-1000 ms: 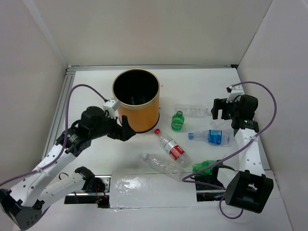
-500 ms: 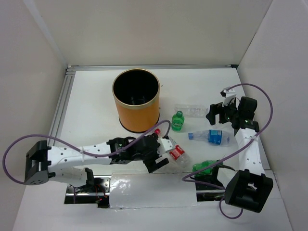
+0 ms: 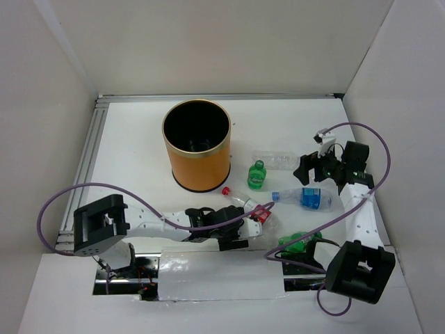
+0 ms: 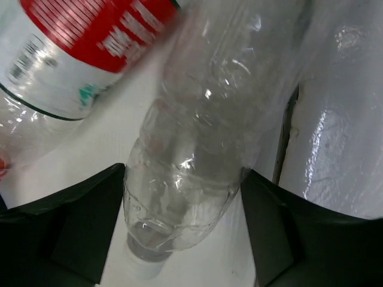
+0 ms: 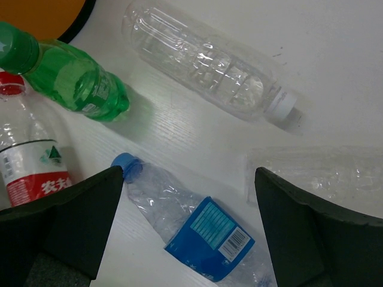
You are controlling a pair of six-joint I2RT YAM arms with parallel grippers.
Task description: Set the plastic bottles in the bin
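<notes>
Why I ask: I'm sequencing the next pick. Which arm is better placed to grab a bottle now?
Left. The left pincer straddles the plain clear bottle, which lies between its jaws. The right pincer hangs open above the blue-labelled bottle, not yet down around it.

Bright even light, soft shadows; clear bottle (image 4: 191, 149) blurred close-up.

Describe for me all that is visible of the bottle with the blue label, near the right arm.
The blue-label bottle is small, of thin clear plastic, slightly dented, closed with a blue cap. Its blue label carries a white barcode patch. It lies on its side on the white table, under the open right pincer, which seems not to touch it. No other bottle is seen touching it.
</notes>
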